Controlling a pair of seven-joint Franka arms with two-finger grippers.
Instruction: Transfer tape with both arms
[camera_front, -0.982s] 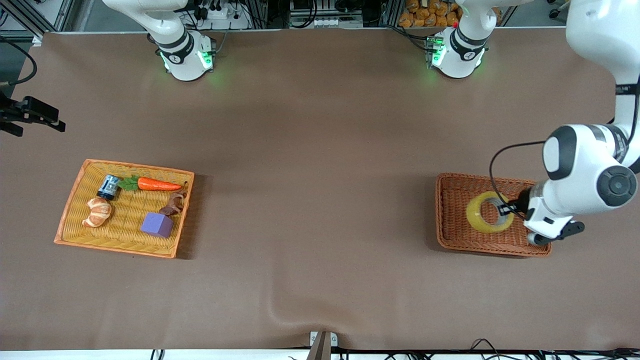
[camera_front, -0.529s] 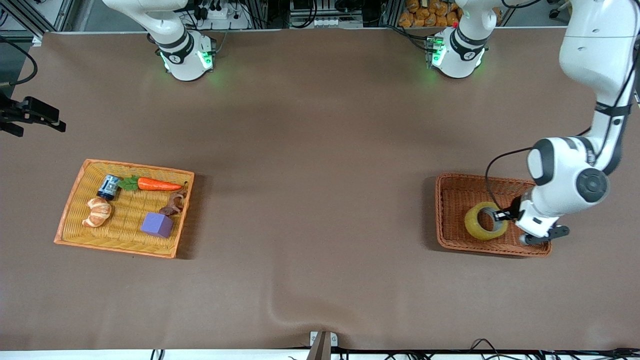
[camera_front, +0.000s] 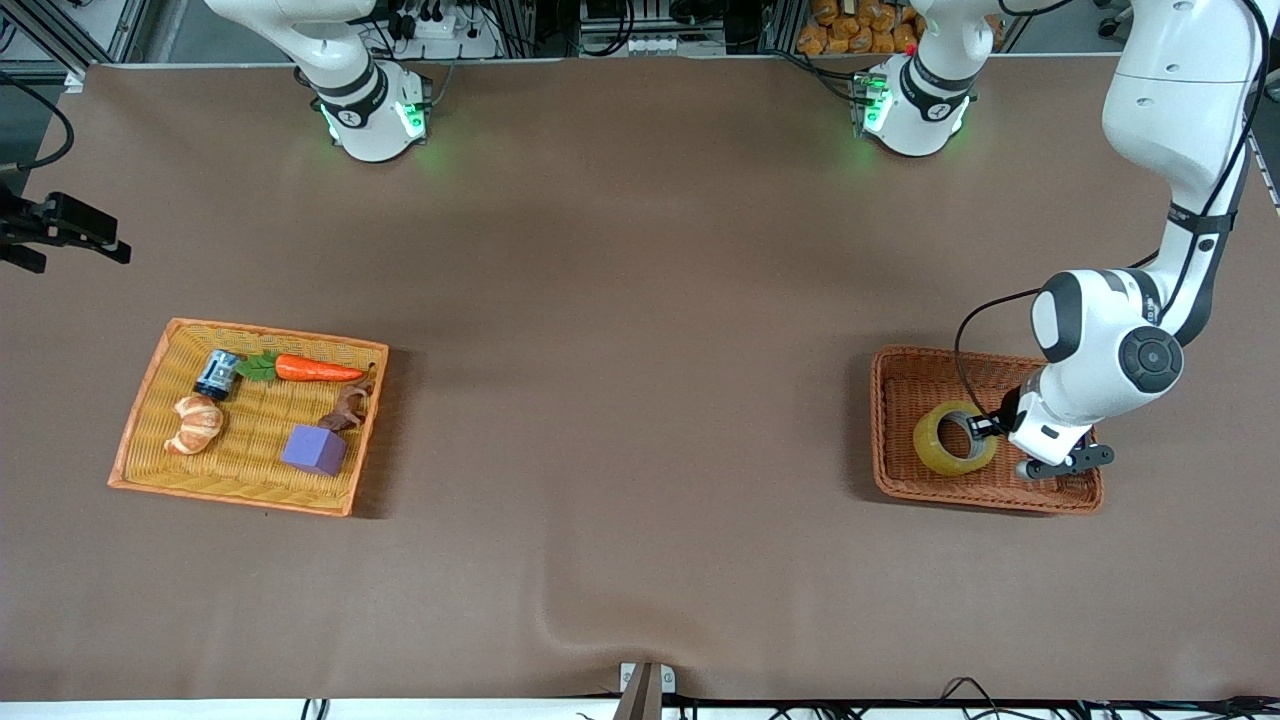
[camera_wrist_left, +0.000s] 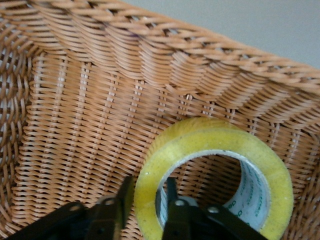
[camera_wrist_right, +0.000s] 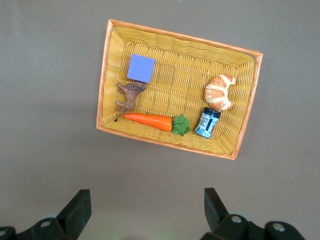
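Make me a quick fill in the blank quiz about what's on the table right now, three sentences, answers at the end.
1. The left gripper is letting go of the wall of the yellow ____, one finger inside the ring.
2. The tape is in the ____ wicker basket.
3. The right gripper is open above the yellow basket, where the purple block lies beside the toy ____.

Answers: tape; brown; horse

Left gripper (camera_wrist_left: 145, 202) bodies cut off by the left wrist view's edge, only fingers show; tape (camera_wrist_left: 215, 180) also clipped there, and one finger hides part of its rim. In front view the left arm's wrist covers a corner of the brown basket (camera_front: 890, 470); right gripper (camera_wrist_right: 145, 212) sits partly outside that view. Blue jar (camera_front: 216, 374) label too small to read.
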